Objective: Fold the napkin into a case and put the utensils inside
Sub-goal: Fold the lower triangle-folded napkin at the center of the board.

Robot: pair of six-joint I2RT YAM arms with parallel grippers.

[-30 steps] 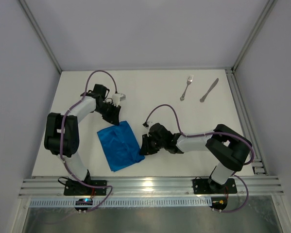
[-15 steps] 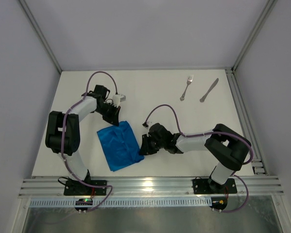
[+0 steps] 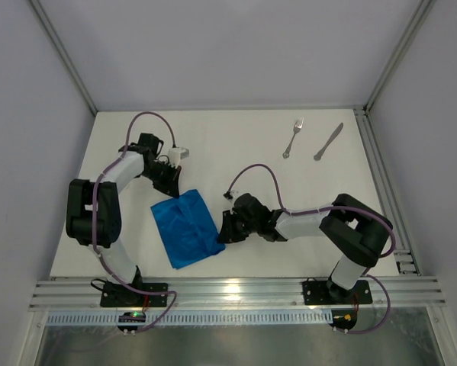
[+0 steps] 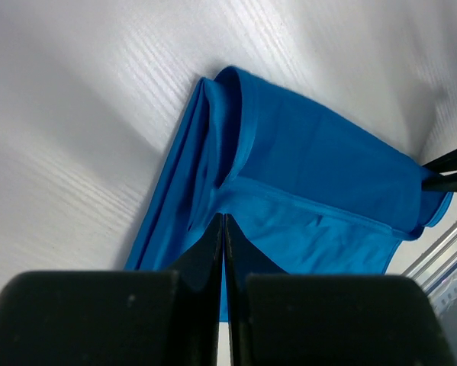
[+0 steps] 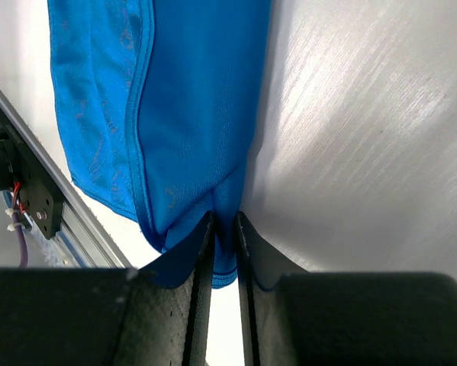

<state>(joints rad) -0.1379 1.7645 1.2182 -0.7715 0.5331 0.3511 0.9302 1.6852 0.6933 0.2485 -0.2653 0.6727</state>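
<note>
Right arm (image 3: 312, 221) stretched low, right pincer (image 5: 224, 223) pinching the napkin (image 3: 184, 229) corner.

**No legible text**

No txt, labels, brands, nos. or signs readable in any view.
</note>
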